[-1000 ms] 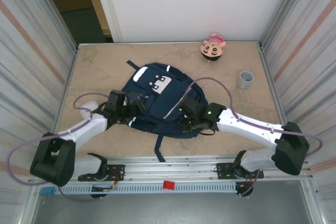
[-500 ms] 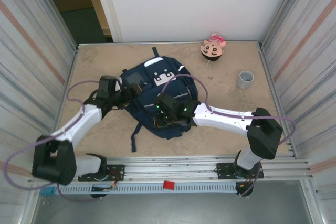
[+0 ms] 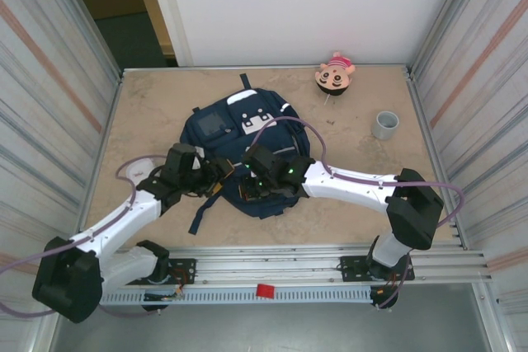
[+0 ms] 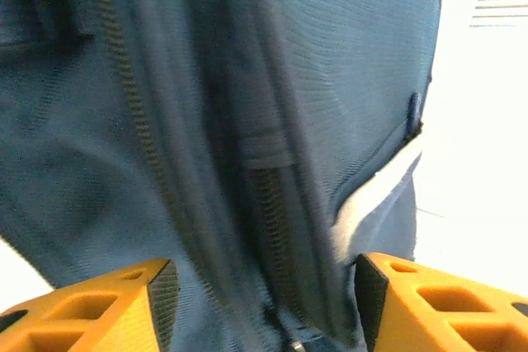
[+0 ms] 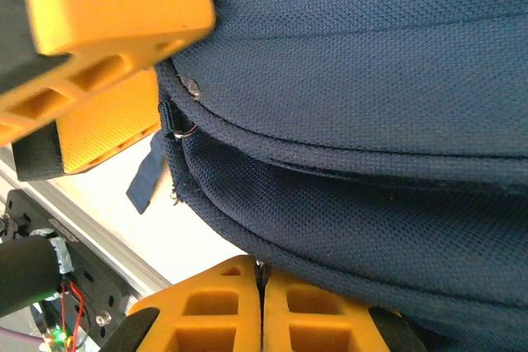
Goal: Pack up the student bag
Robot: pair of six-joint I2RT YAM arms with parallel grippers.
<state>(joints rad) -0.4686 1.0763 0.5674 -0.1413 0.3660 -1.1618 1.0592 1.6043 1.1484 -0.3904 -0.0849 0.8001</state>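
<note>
The student bag (image 3: 235,133), navy blue with white patches, lies in the middle of the table with a dark strap (image 3: 198,217) trailing toward the near edge. My left gripper (image 3: 218,182) is at the bag's near left edge. In the left wrist view its orange jaws (image 4: 264,311) stand apart, with a fold of bag fabric and a zipper (image 4: 272,204) between them. My right gripper (image 3: 251,187) is just to the right of it. In the right wrist view it (image 5: 261,274) is shut, pinching the bag's lower seam (image 5: 346,237). The left gripper's fingers (image 5: 107,6) are in the upper left of that view.
A pink-capped toy head (image 3: 334,76) lies at the back of the table. A small grey cup (image 3: 384,124) stands at the right. Metal walls close in both sides, and the rail (image 3: 264,269) runs along the near edge.
The bag's near side was swung to the left by my right gripper. My left gripper then moved from the bag's left side to its near edge beside the right gripper, and its jaws narrowed.
</note>
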